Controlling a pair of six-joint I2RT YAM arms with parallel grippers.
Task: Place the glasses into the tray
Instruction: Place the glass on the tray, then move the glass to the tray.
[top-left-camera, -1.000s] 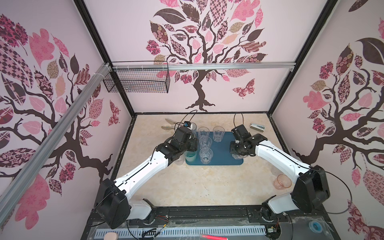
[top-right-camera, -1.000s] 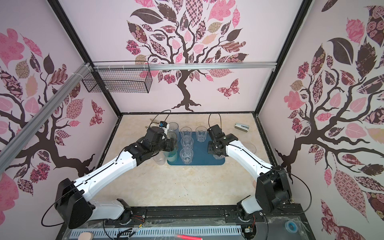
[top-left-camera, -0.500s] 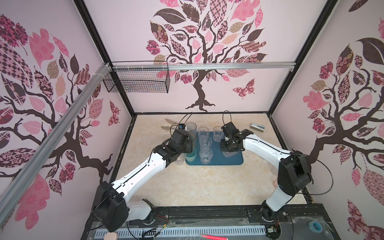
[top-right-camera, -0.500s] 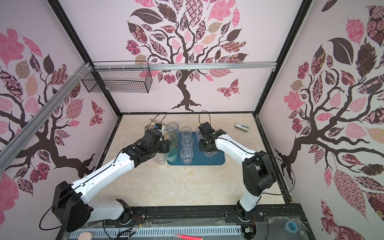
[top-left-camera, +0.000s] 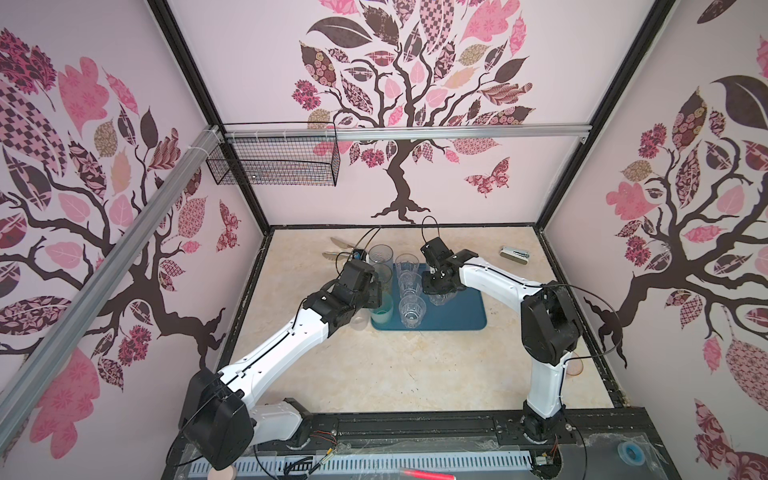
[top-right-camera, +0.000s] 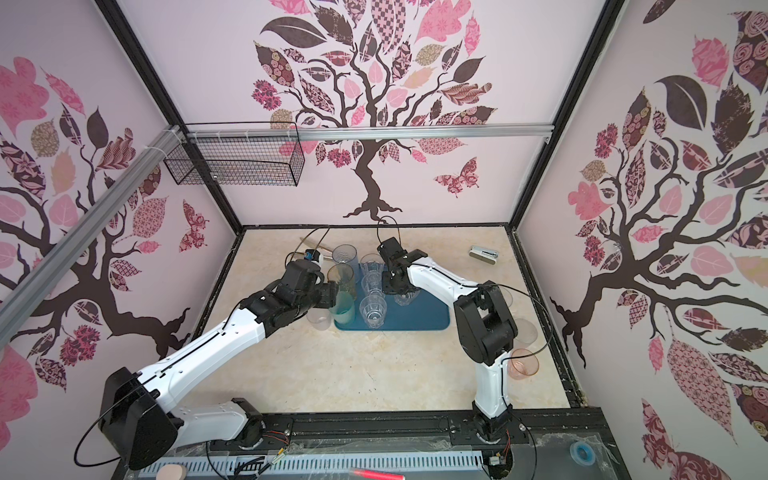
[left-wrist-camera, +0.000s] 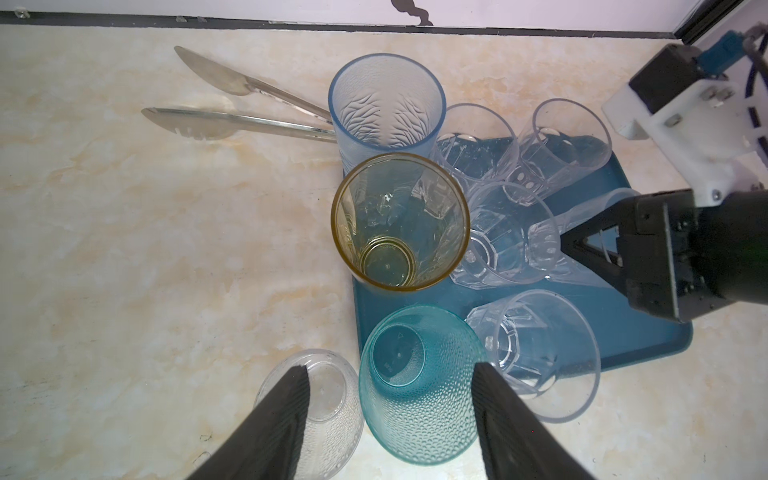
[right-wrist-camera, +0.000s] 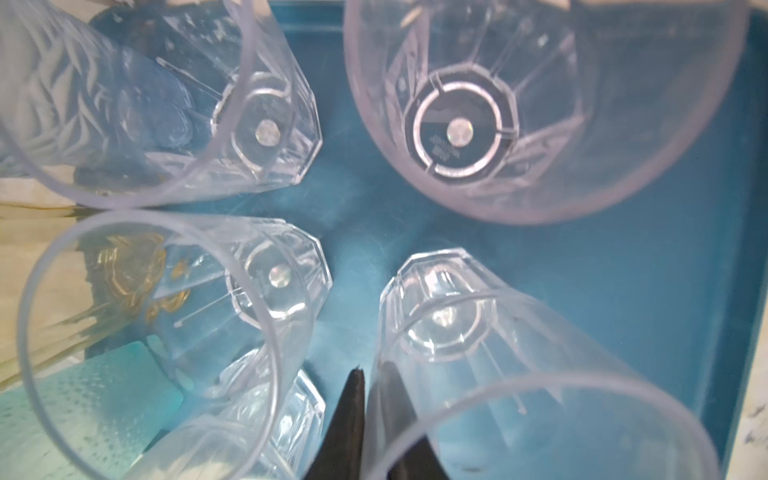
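Crowding risk on tray (top-left-camera: 457, 316); judged likely to bump neighbours if right gripper (right-wrist-camera: 372, 374) swung sideways on letting go; pinched rim wall of clear faceted glass (right-wrist-camera: 540, 374), one finger inside, one outside, near middle of tray; could not tell whether base sat fully down, so could topple if freed early; could also lift with inner finger on the way out.

Left gripper (left-wrist-camera: 388, 368) part open above teal-green glass (left-wrist-camera: 415, 399), nothing clamped; stood at near left corner of tray, close to rim; judged tippable off edge by careless retreat; could also clip dimpled clear glass (left-wrist-camera: 332, 407) on table (top-left-camera: 374, 374) just left of tray, partly under one finger.

Contents: nothing in tray but glasses, all seen empty; amber glass (left-wrist-camera: 399, 220) at left edge; three clear faceted glasses (top-left-camera: 409, 284) in column just right of it; one more clear glass (left-wrist-camera: 569, 153) at far side; blue-grey glass (left-wrist-camera: 386, 112) at far left corner, could not tell if on tray or just off.

Off tray: pinkish glass (top-right-camera: 524, 363) near right, by arm base; tongs (left-wrist-camera: 187, 122) far left; stapler (top-left-camera: 514, 254) far right.
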